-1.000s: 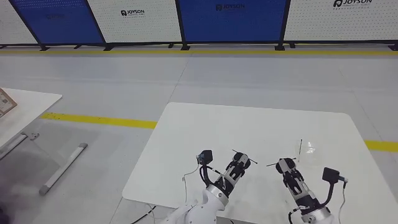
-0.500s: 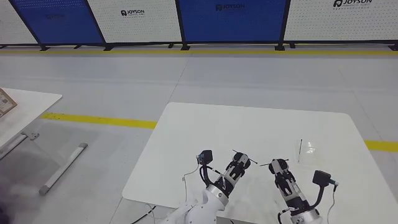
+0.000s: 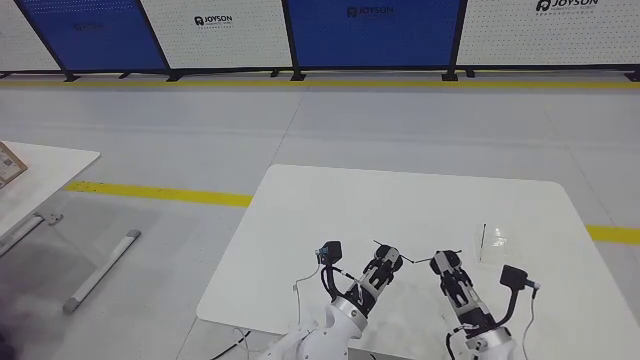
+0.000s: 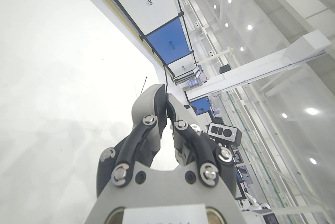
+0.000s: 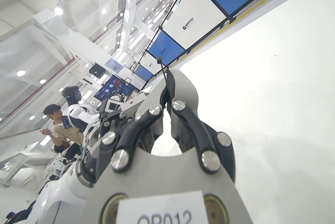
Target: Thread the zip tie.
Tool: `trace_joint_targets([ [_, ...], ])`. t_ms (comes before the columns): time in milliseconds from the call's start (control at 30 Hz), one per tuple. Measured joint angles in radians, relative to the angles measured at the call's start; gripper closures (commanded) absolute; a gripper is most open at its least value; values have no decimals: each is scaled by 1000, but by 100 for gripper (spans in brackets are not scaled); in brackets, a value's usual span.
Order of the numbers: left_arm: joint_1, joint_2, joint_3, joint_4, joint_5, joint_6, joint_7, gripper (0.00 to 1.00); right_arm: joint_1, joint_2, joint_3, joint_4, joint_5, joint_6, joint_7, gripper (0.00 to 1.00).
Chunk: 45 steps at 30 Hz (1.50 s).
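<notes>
My left gripper hovers over the table's near edge, shut on a thin black zip tie strip that sticks out past its pads. Close to its right, my right gripper is shut on a black zip tie strip whose small square head pokes out above the fingertips. The two strip ends nearly meet between the grippers. I cannot tell whether they are one tie or two.
A spare black zip tie lies on the white table beside a clear plastic bag, to the right of the grippers. The spare zip tie lies beyond my right gripper.
My right arm has moved left, bringing its gripper and strip close to the left gripper. The left arm has stayed still.
</notes>
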Motion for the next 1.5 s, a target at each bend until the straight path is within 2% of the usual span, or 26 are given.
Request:
trace_joint_targets([
  [600, 0, 0, 0, 0, 0, 0, 0, 100, 6, -16, 0, 14, -20, 4, 20, 100],
  [967, 0, 0, 0, 0, 0, 0, 0, 100, -24, -20, 23, -12, -28, -10, 20, 100],
  [1500, 0, 0, 0, 0, 0, 0, 0, 100, -25, -32, 27, -11, -55, 7, 22, 100],
])
